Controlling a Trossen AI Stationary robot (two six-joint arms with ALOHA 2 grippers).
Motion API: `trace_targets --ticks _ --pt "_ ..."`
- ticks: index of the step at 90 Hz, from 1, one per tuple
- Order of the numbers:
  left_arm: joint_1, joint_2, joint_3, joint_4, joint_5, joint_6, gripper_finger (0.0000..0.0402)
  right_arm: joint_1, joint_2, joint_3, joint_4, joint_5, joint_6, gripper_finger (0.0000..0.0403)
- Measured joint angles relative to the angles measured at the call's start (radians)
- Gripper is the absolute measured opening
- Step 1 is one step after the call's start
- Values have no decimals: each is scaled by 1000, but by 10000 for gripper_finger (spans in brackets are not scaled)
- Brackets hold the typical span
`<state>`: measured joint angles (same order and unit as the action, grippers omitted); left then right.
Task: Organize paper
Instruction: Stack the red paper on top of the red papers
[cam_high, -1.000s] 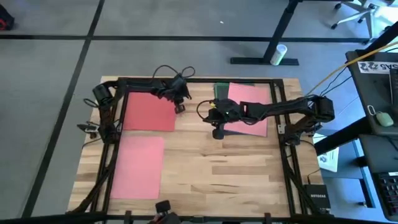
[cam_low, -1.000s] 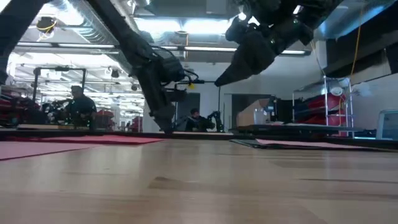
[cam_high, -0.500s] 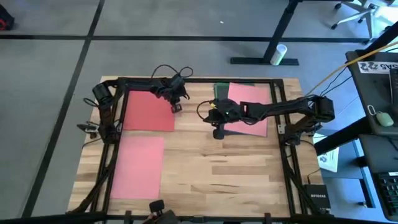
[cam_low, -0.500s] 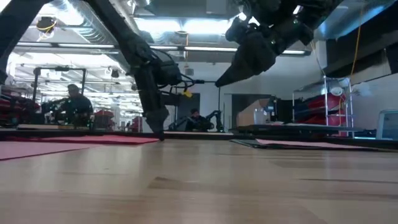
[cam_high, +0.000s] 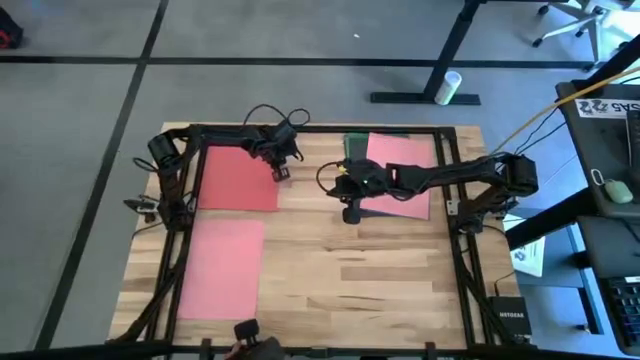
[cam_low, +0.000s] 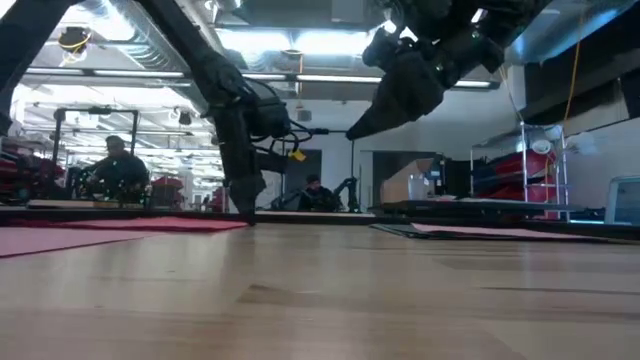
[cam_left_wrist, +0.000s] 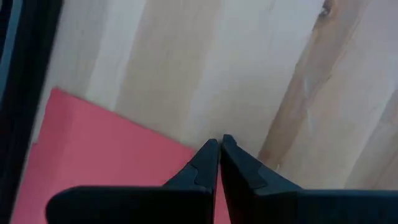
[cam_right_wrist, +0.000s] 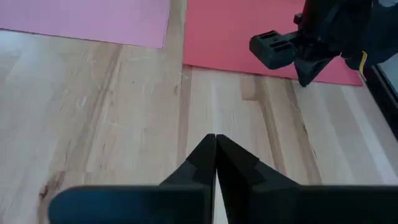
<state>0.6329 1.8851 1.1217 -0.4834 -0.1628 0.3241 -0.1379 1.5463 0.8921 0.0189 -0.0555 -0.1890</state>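
High view: you've got the red sheet (cam_high: 238, 178) at the far left of the surface (cam_high: 350, 270), the pink sheet (cam_high: 221, 268) below it on the near left, and a pink-over-dark stack (cam_high: 398, 175) at the far right with a green edge showing at its far-left corner.
Left hand: (cam_high: 281, 171) sits right at the red sheet's right edge, near its far corner. Fingers pressed together in the left wrist view (cam_left_wrist: 217, 163), tips down at the paper's edge. Can't tell if any paper is pinched between them.
Right hand: (cam_high: 349, 213) hangs above bare wood just off the stack's near-left corner, lifted clear in the low view (cam_low: 352, 129). Clenched, nothing in it.
Key relation: red sheet lies to the left of your left hand, its longer side running left-right across the surface. Stack lies to the right of the right hand. Left arm is clearly the nearer one for red; right arm for the stack.
Pink sheet: long axis runs near-far, well apart from both hands, left arm closer.
Judgement: any drag on red starts from its right edge, so watch for buckling.
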Motion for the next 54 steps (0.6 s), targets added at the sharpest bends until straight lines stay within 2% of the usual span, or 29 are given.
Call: trace_targets --ticks 28,54 --pt "22 -6 -1 -26 -6 -1 0 0 0 0 -22 0 0 0" --pt "22 -68 -6 -85 -42 -13 0 0 0 0 -21 0 0 0"
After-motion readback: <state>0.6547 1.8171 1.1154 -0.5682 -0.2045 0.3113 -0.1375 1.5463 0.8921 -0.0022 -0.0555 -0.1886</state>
